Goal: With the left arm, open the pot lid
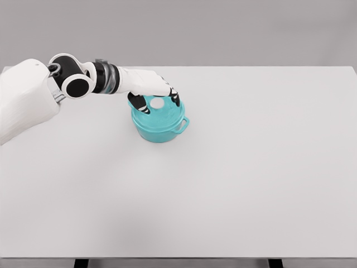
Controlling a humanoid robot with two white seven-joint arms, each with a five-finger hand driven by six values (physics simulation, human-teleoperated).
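The teal pot [160, 124] stands on the far left-centre of the white table [234, 184], upright, with a loop handle jutting toward the right on its near side. Its lid [162, 111] sits on the rim, the same teal, and in the middle of it shows a small white knob [158, 103]. The left hand [156, 92] is spread over the lid from the far-left side, the forearm reaching in from the shoulder at the picture's left. Its dark-tipped fingers [175, 98] curve down on either side of the knob, one group to the knob's right and the thumb side to its left, so they bracket it rather than pinch it; a gap of lid colour is visible between them and the knob, and I judge that nothing is gripped yet. That placement suits the job: the knob is the one part of the lid made for lifting, and coming at it from above lets the digits close in from both sides. The lid appears seated, so the opening itself is not yet done. The right arm does not show. The tabletop is plain matte white, with dark legs just visible under its near edge, and behind it rises a bare grey wall.
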